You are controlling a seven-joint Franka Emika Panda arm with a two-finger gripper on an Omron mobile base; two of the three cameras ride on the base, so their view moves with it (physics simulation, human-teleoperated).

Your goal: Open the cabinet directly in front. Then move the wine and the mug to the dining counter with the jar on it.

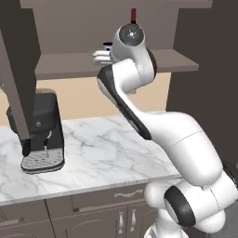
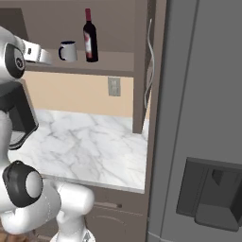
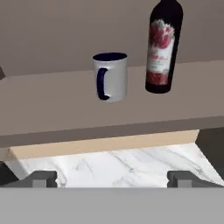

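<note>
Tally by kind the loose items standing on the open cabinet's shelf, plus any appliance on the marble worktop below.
Wine bottle: 1, the wine
Mug: 1, the mug, left of the bottle in the hand view
Coffee machine: 1, the black coffee machine on the worktop
Total: 3

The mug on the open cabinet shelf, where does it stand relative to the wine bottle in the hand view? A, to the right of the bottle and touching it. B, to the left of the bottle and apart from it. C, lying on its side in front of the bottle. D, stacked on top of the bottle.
B: in the hand view the mug stands upright left of the wine bottle, with bare shelf between them.
</note>
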